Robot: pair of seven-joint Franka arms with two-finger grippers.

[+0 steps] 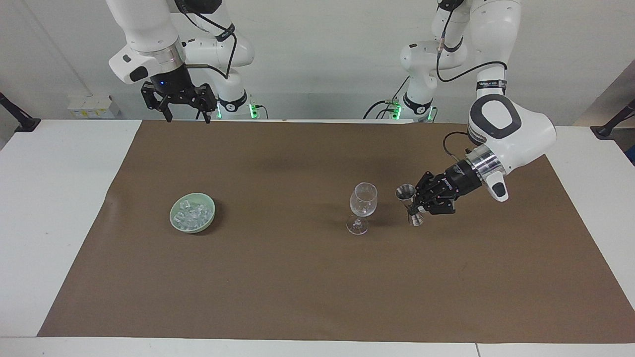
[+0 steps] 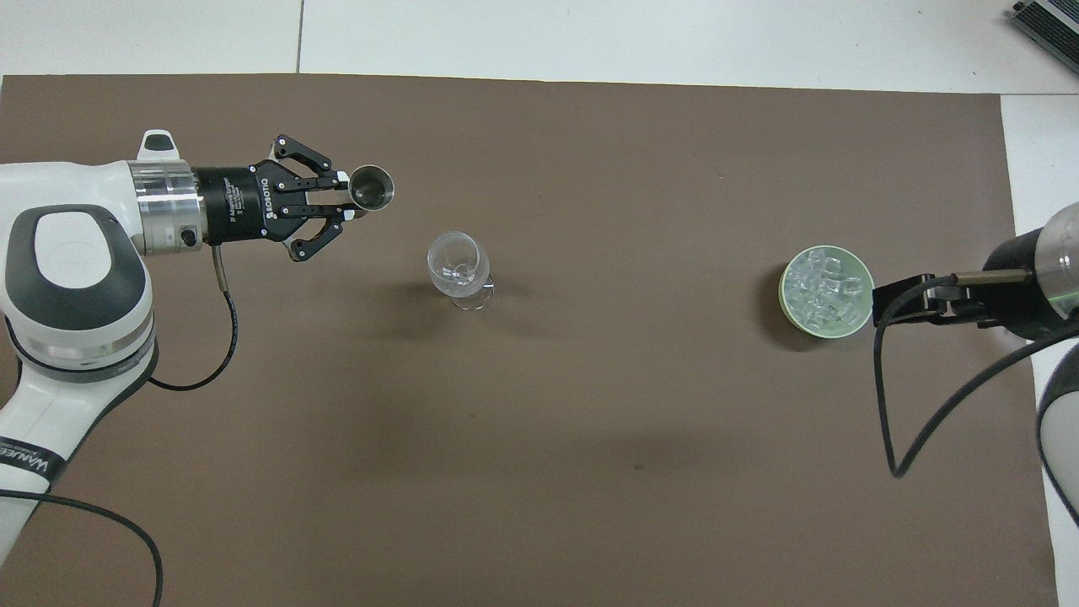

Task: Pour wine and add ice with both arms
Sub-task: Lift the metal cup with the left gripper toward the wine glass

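Over white table, brown mat lies flat.

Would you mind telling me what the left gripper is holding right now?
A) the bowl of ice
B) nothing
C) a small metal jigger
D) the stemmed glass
C: the left gripper is shut on the jigger, carried upright beside the stemmed glass, while the bowl of ice sits untouched toward the right arm's end of the table.
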